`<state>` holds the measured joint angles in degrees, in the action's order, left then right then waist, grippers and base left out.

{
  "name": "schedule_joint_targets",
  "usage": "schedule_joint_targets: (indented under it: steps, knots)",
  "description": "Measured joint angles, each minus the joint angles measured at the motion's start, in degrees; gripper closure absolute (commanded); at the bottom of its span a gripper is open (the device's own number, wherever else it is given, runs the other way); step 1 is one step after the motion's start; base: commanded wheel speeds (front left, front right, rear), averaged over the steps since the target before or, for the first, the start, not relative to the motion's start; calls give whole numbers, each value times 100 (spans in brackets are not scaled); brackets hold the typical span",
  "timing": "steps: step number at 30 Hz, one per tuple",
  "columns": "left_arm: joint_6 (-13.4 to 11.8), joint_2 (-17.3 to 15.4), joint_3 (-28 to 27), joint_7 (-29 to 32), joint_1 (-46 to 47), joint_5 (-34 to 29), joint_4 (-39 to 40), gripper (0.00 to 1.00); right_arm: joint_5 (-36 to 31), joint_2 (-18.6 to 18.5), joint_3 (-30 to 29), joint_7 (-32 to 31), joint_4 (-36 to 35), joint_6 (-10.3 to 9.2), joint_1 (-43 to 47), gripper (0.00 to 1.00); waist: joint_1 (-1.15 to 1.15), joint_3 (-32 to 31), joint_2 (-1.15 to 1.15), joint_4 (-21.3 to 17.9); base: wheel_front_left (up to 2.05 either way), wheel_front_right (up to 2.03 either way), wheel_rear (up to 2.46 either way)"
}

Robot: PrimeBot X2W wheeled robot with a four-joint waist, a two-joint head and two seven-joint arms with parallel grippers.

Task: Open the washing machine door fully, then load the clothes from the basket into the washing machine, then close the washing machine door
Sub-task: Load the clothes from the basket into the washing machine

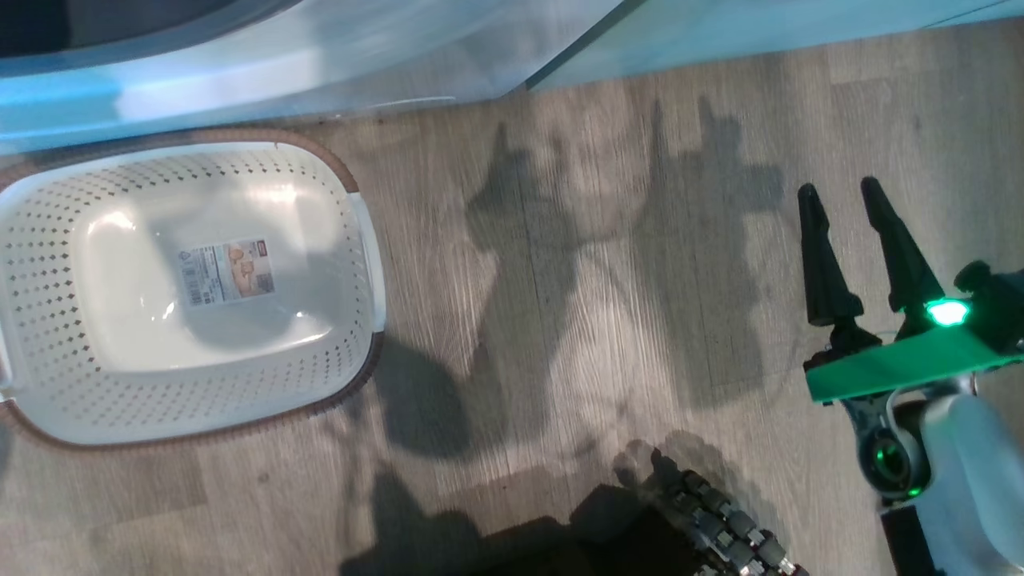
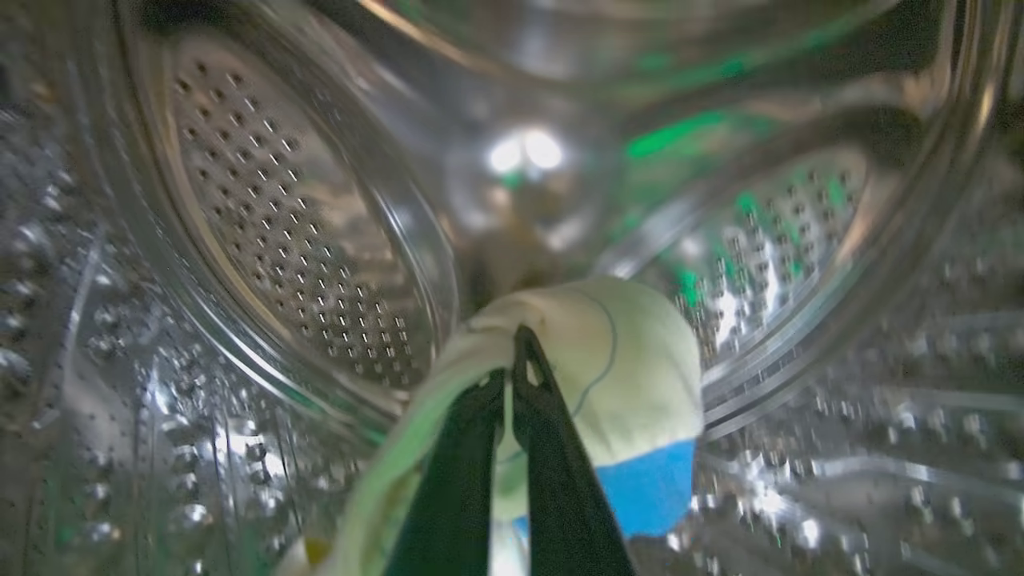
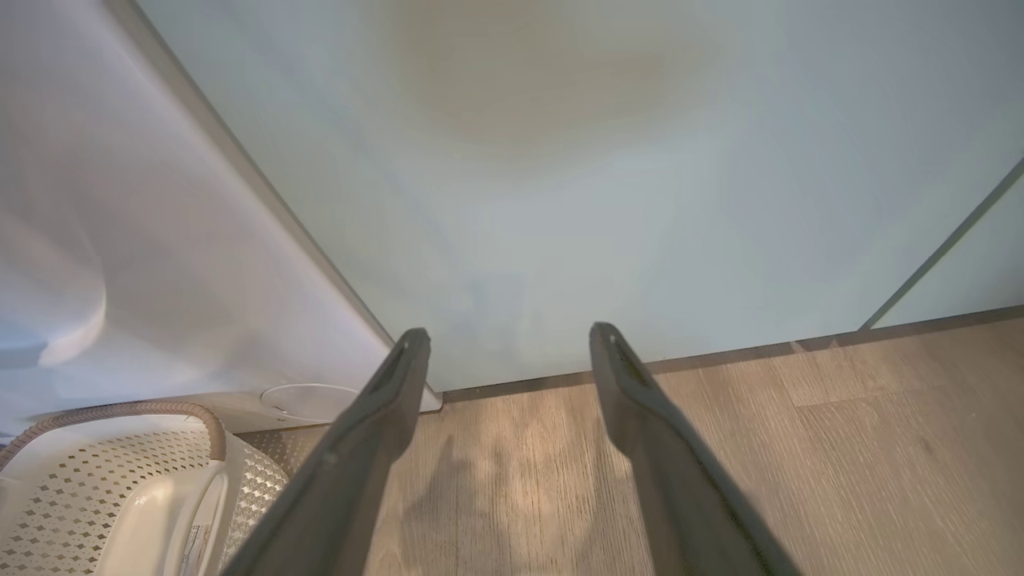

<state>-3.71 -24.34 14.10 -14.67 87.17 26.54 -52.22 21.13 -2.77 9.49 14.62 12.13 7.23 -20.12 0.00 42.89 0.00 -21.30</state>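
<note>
Head view, far left: your cream perforated plastic basket with brown rim shows a bare base, its label too small to read. At right, your right gripper hangs open over wood floor. Left wrist view: your left gripper clenches the cream-yellow clothes with blue piece, inside the shiny steel drum of the washing machine. You're loading, I judge; next, let go and withdraw.

Domestic laundry area: white front-loading washing machine set beside pale-green cabinet doors, wood-look plank floor, perforated plastic laundry basket.
</note>
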Motion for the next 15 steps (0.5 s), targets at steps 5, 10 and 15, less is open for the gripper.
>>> schedule_joint_targets:
  steps: [5, 10, 15]
  knots:
    - [81, 13, -435, -3, -90, -399, 737, 100, 0, 3, 0, 0, -2, 0, -69, 0, 0, 87, 0, -18, 0, 0, 0]
    - [214, 121, -777, -3, -452, -646, 805, 100, 23, 3, 24, 0, 8, 0, -70, 0, 0, 89, 0, -33, 0, 0, 0]
    - [254, 271, -826, -3, -636, -773, -120, 0, 57, 3, 30, 0, 15, 0, -65, 0, 0, -20, 0, -28, 0, 0, 0]
